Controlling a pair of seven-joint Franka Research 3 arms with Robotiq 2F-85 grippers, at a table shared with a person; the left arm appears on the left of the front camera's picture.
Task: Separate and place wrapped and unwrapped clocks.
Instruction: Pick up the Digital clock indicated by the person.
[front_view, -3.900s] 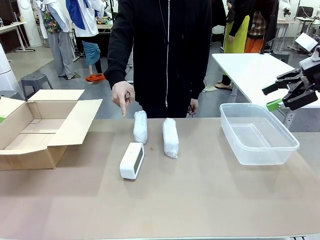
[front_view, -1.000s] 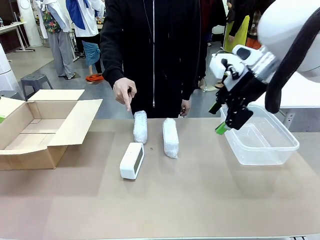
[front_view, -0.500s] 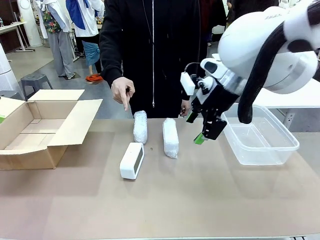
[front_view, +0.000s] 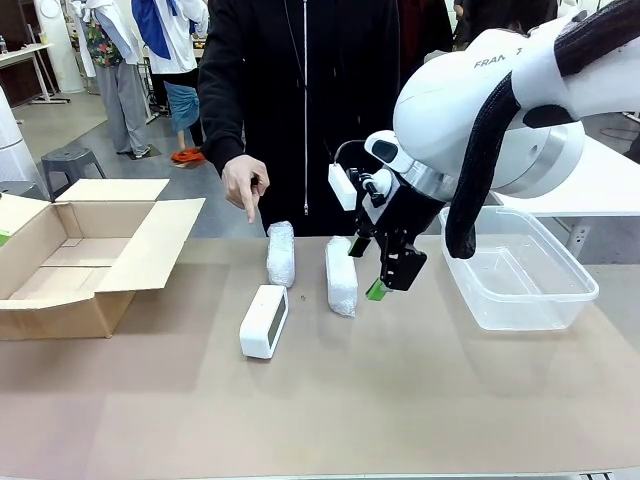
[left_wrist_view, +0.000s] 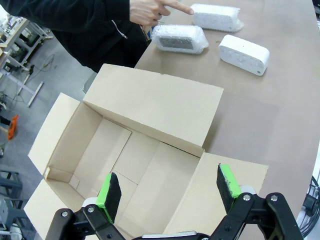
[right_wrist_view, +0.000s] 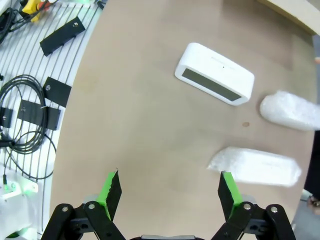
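Swung in from over the clear tub (front_view: 520, 268) at the counter's (front_view: 400, 400) right end, the right arm now bends down mid-counter. Its right end effector (front_view: 385, 272) hangs with jaws spread wide and empty, just beside one wrapped clock (front_view: 341, 275). The other wrapped clock (front_view: 281, 253) lies near the far edge under a person's pointing hand (front_view: 245, 185). The bare clock (front_view: 264, 321) sits closer in.

From the left wrist, the left end effector (left_wrist_view: 170, 189) gapes wide (nothing between its pads) above the open cardboard box (left_wrist_view: 150, 105) at the counter's left end.

From the right wrist, the right end effector is fully spread over bare counter, with the bare clock and both wrapped ones beyond its fingertips (right_wrist_view: 111, 187).
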